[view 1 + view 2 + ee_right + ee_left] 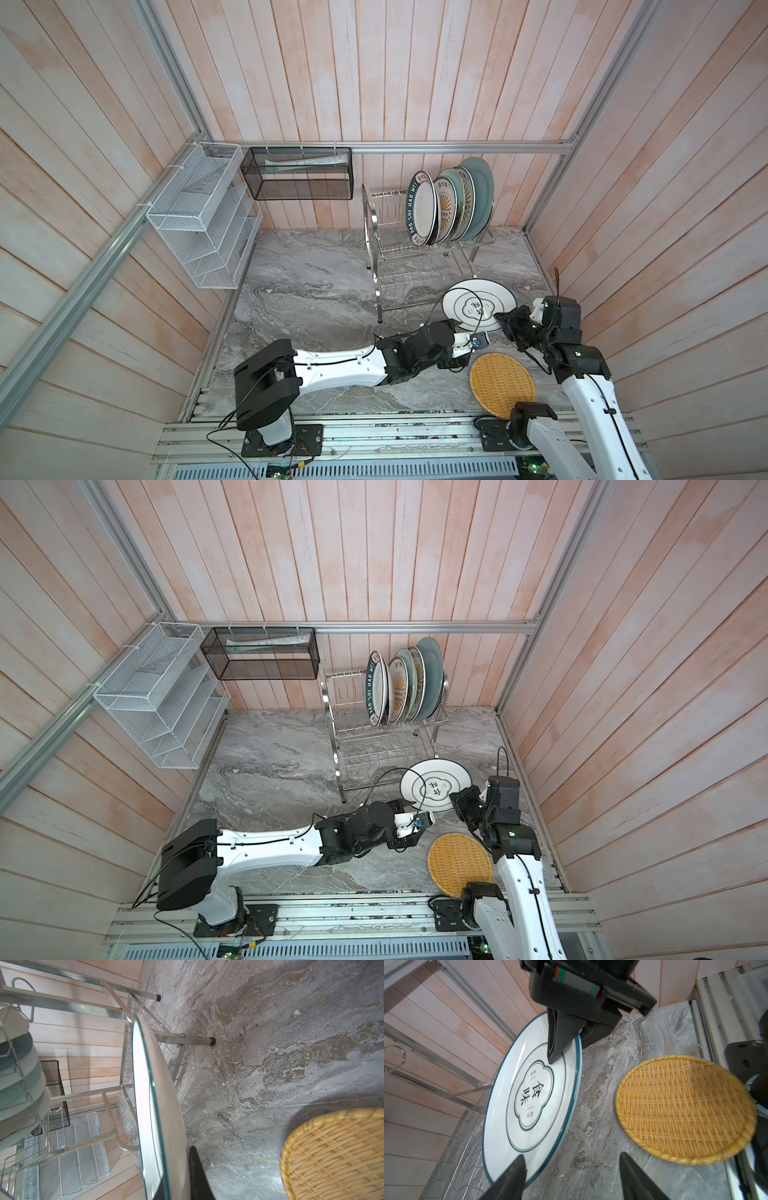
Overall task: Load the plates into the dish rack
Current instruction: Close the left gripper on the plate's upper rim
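My right gripper [500, 320] [455, 798] [564, 1043] [176, 1167] is shut on the rim of a white lettered plate [478, 305] [434, 785] [529, 1095] [164, 1095] and holds it tilted in front of the dish rack [415, 266] [374, 746] [446, 1088] [116, 1012]. My left gripper [461, 343] [411, 823] [572, 1155] stands open at the plate's opposite rim, one finger over its face, the other over bare table. Several plates [449, 203] [405, 688] stand in the rack's top tier. A yellow woven plate [500, 384] [459, 862] [685, 1109] [336, 1157] lies flat near the front edge.
A white mesh organiser [199, 232] hangs on the left wall. A black mesh basket [299, 174] hangs on the back wall, left of the rack. Wooden walls close in three sides. The right arm's base [528, 424] overlaps the woven plate's near rim.
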Available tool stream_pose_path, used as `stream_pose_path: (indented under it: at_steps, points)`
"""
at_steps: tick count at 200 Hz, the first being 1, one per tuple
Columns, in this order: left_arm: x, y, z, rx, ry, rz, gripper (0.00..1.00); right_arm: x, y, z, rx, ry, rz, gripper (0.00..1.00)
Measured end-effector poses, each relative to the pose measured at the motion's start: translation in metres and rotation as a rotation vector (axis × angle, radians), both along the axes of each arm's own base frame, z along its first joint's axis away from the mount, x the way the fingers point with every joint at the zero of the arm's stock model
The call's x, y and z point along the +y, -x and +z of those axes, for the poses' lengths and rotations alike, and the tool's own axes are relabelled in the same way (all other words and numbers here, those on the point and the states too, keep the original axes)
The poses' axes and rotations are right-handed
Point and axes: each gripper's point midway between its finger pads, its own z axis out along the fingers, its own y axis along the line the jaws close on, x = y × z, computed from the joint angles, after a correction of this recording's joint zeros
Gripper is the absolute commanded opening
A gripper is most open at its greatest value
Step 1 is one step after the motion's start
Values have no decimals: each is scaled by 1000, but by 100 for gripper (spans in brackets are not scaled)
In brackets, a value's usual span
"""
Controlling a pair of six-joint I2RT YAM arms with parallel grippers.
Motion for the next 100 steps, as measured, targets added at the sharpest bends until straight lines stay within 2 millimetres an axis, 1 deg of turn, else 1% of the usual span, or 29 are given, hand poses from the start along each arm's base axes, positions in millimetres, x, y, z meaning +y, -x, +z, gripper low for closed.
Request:
stream_pose_path:
  at_steps: [5,9,33,48,71,90,100]
  points:
    - [-3,-2,2,-6,3,3,51,1,0,1,-2,-1,3,0]
    - [-5,-2,3,-17,1,-2,50,2,1,1,-3,-2,5,0]
    - [-17,-9,12,-75,6,10,49,5,2,3,-8,-7,9,0]
    - [-24,-11,14,-110,-1,15,49,5,2,3,-7,-11,10,0]
    - [-33,-10,8,-157,-29,17,47,7,3,4,-10,-14,12,0]
    - [-37,-9,-1,-179,-60,18,46,7,4,6,-19,-14,14,0]
    - [-38,-10,-2,-187,-67,26,44,7,6,6,-17,-12,12,0]
